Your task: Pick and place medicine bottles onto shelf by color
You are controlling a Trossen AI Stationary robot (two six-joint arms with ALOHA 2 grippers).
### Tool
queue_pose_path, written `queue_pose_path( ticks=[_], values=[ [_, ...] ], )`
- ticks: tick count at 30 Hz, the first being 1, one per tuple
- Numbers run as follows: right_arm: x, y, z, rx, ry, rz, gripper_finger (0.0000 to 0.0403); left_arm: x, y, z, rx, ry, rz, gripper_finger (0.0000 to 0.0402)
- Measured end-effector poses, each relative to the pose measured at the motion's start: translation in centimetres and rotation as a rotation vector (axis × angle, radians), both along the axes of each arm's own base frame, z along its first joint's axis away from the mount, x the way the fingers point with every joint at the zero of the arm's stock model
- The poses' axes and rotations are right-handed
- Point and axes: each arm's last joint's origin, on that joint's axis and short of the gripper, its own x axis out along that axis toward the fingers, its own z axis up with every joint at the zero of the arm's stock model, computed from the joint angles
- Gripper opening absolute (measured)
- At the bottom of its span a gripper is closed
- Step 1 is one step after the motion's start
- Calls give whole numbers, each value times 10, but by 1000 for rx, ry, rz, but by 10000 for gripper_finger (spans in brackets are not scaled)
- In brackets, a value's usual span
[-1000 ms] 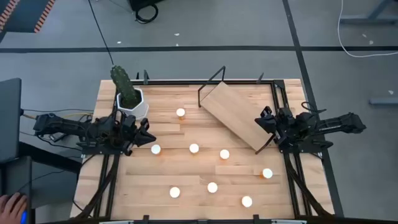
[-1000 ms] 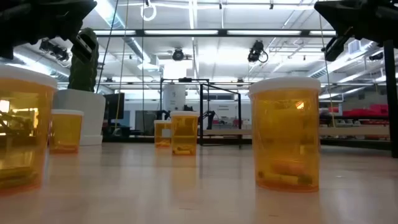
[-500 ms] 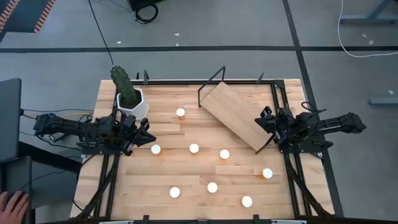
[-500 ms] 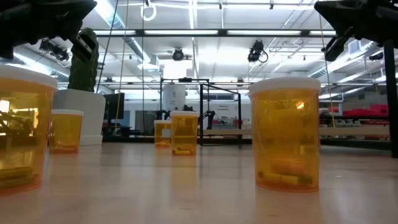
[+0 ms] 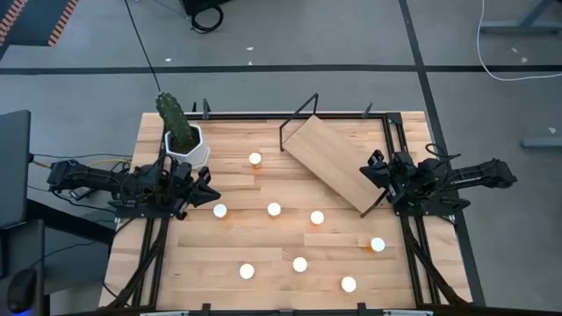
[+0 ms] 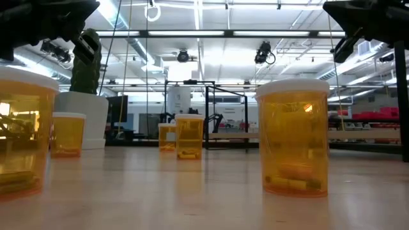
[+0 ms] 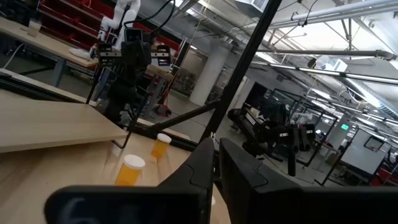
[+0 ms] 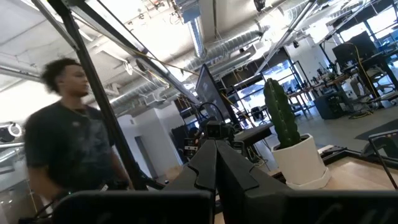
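While both claws sit closed and empty — left gripper mid-left, right gripper beside the shelf at upper centre — the medicine bottles (light, rigid, probably slick plastic) dot the frame's lower middle, best pinched around the amber body beneath the cap.

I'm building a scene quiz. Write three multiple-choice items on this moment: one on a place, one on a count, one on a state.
1. Where does the cactus pot stand?
A. far left corner of the table
B. on the shelf
C. near right corner

2. How many medicine bottles stand on the tabletop?
A. three
B. eight
C. twelve

3. What lies on the shelf?
A. two bottles
B. the cactus
C. nothing

Key: 1 A, the pot sits beside the left gripper. 2 B, the high view shows eight white caps. 3 C, the board is bare; both the left and right gripper are shut and hold nothing.
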Motion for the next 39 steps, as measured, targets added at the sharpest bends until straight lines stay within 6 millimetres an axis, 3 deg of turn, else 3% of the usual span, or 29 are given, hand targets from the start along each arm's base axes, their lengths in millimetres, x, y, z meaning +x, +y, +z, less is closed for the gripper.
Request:
queue_pose_path(
  ticks=[39],
  values=[
    [0,0,0,0,0,0,10,0,0,0,0,0,1,25]
  ],
)
